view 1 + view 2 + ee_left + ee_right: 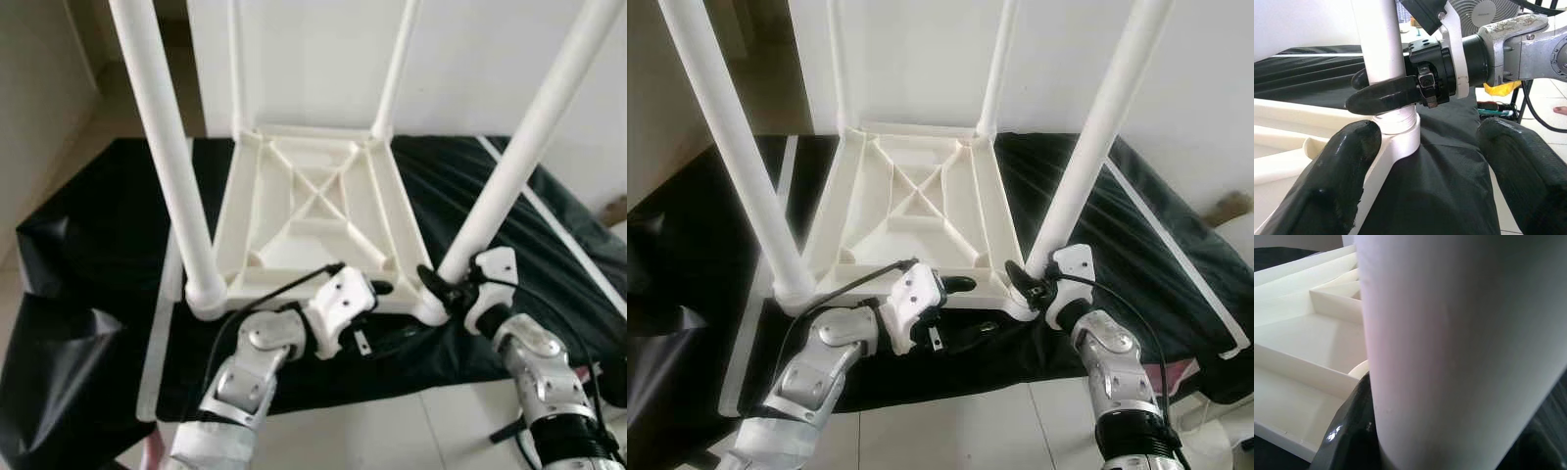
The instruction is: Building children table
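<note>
While clamped on the near right leg (509, 176) just above its socket, right end effector (443, 286) risks tilting it; left end effector (377, 289) released beside tabletop (309, 211).

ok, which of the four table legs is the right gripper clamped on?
The near-right leg: the right gripper is shut around its base at the socket. The other three legs stand free; the left gripper is open beside it.

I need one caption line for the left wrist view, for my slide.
Right hand clamps the white table leg just above its corner socket, while the open left hand waits nearby over the black cloth.
</note>
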{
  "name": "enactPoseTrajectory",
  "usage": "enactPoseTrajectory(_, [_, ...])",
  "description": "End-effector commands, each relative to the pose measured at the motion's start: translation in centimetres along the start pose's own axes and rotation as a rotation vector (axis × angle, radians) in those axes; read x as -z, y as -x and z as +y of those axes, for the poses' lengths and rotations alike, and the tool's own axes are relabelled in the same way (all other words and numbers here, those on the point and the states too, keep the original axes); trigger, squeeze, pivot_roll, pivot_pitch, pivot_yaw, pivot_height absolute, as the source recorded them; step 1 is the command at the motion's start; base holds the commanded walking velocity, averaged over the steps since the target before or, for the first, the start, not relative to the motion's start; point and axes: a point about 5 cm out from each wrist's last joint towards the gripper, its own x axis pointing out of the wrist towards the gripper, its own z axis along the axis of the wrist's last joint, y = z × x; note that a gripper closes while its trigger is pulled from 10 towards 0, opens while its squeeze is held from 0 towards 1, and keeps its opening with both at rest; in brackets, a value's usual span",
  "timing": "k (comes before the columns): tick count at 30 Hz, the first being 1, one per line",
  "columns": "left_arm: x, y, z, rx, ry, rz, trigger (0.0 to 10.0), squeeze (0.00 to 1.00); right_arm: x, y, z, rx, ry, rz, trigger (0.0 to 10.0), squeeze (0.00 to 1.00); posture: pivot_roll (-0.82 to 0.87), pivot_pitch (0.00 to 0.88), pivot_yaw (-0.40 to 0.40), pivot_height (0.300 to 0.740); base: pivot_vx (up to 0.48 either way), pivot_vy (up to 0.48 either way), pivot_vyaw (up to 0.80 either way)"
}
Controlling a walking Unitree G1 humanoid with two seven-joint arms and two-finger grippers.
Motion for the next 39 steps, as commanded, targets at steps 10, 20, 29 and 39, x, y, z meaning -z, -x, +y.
enactPoseTrajectory(10, [-0.3,-0.1,0.7,-0.121,-0.011,0.001,10.0,0.00,0.1,-0.2,1.0,0.330,-0.165,-0.034,10.0,0.00,0.05,0.000,-0.050,0.740,0.000,0.000,0.00])
enactPoseTrajectory(20, [-0.5,-0.1,0.7,-0.130,-0.006,-0.006,10.0,0.00,1.4,-1.3,3.3,0.711,-0.264,0.070,10.0,0.00,0.07,0.000,-0.059,0.740,0.000,0.000,0.00])
enactPoseTrajectory(29, [-0.5,0.0,0.6,-0.136,0.001,-0.005,10.0,0.00,0.5,-2.0,3.7,0.691,-0.235,0.058,10.0,0.00,0.07,0.000,-0.069,0.740,0.000,0.000,0.00])
enactPoseTrajectory(39, [-0.5,0.2,1.0,-0.146,0.005,-0.005,10.0,0.00,-0.4,-2.4,5.1,0.618,-0.224,0.001,10.0,1.00,0.06,0.000,-0.058,0.740,0.000,0.000,0.00])
